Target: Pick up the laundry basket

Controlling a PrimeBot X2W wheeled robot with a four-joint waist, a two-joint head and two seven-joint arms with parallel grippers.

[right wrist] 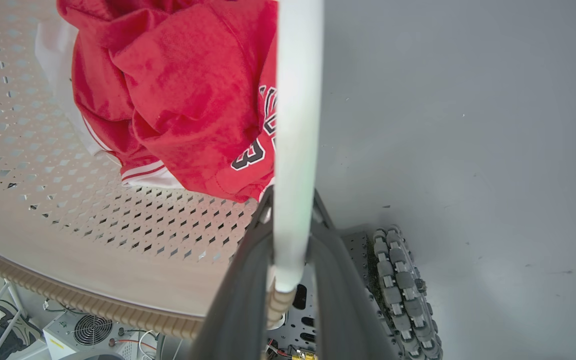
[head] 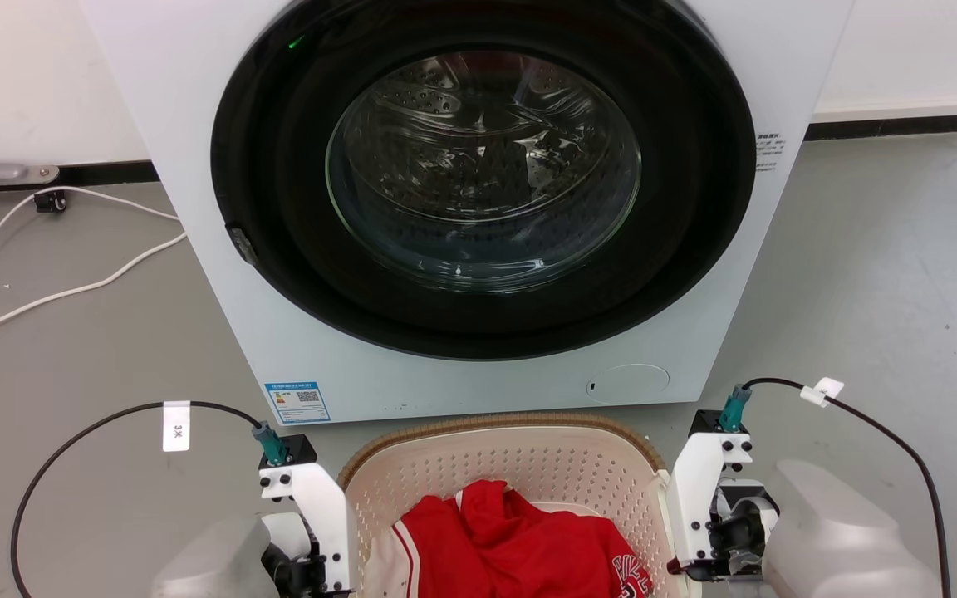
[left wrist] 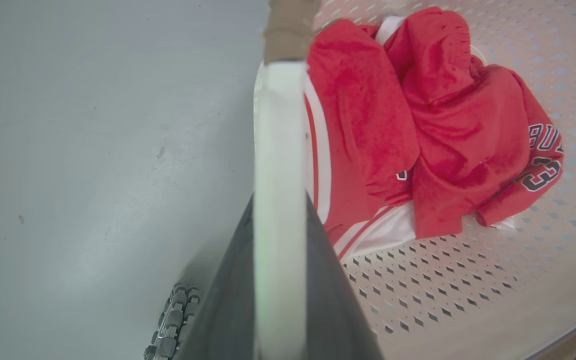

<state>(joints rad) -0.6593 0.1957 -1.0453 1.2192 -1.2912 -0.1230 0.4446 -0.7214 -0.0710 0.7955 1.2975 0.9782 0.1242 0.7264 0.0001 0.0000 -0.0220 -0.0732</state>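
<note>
The laundry basket [head: 520, 465], cream and perforated with a brown woven-look rim, sits low in the head view, right in front of the washing machine. Red and white clothes [head: 512, 540] lie inside it. My left gripper [head: 321, 577] stands at its left side and my right gripper [head: 694, 569] at its right side. In the left wrist view, the white loop handle [left wrist: 278, 150] runs between my left gripper's [left wrist: 278, 215] dark fingers, which are shut on it. My right gripper [right wrist: 292, 215] is likewise shut on the other white handle [right wrist: 297, 115].
The white washing machine [head: 221, 274] with its round dark door [head: 483, 174] shut rises just beyond the basket. A white cable [head: 55, 291] trails over the grey floor at the left. The robot's roller wheel [right wrist: 403, 290] and base show below the basket's near rim [right wrist: 93, 300].
</note>
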